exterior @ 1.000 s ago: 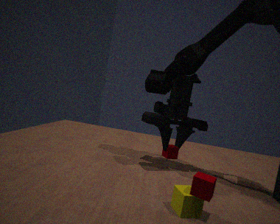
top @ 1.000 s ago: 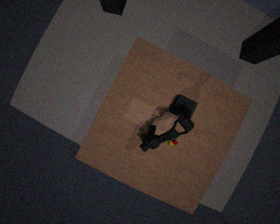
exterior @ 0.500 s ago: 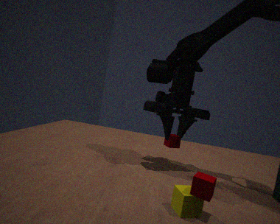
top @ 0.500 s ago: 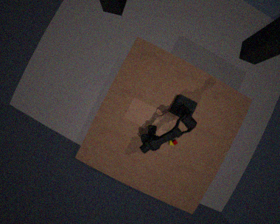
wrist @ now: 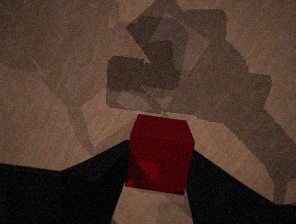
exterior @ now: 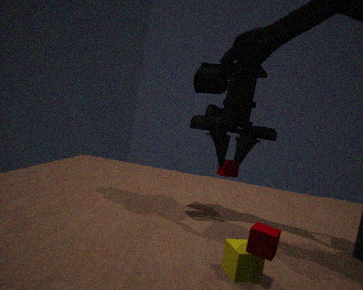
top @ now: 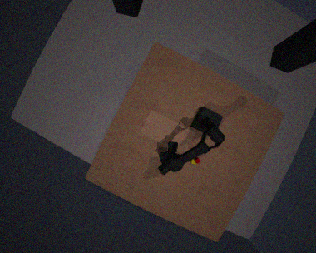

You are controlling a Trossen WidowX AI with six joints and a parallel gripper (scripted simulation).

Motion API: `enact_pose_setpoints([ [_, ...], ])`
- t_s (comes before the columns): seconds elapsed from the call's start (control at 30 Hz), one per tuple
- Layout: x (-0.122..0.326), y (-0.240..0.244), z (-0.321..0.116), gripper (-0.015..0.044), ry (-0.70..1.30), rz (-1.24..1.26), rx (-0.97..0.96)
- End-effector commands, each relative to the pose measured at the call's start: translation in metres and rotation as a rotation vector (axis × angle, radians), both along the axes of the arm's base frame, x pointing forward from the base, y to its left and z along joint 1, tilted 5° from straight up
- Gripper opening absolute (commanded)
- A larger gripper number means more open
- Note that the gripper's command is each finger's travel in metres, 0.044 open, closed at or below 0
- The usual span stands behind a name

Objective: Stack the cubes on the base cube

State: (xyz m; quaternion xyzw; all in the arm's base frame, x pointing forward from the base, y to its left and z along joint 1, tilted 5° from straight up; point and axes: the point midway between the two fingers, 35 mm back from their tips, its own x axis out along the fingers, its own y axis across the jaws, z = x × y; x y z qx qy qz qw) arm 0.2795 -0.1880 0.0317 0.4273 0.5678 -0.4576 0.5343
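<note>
got a red cube pinched in the claw, properly clamped between both fingers and held up in the air, going by the exterior view. can't make out that cube or the fingertips from the top view, just the dark arm stretched over the wooden tabletop. can spot the yellow base cube from up there though, as a tiny speck right beside the arm, along with a second red cube. way clearer in the exterior view: resting on top of the yellow one at a corner, sticking out past the edge. can't tell if perfectly level. only getting the held cube, dark fingers and big overlapping shadows on the wood from the wrist view.
</note>
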Motion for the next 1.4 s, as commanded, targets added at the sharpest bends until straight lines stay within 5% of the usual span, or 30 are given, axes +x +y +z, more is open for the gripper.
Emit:
enact_pose_setpoints([
  [0.0, 0.002, -0.001, 0.009, 0.0105, -0.007, -0.005, -0.009],
  [1.37, 0.043, 0.121, 0.003, 0.0105, -0.013, 0.421, 0.026],
])
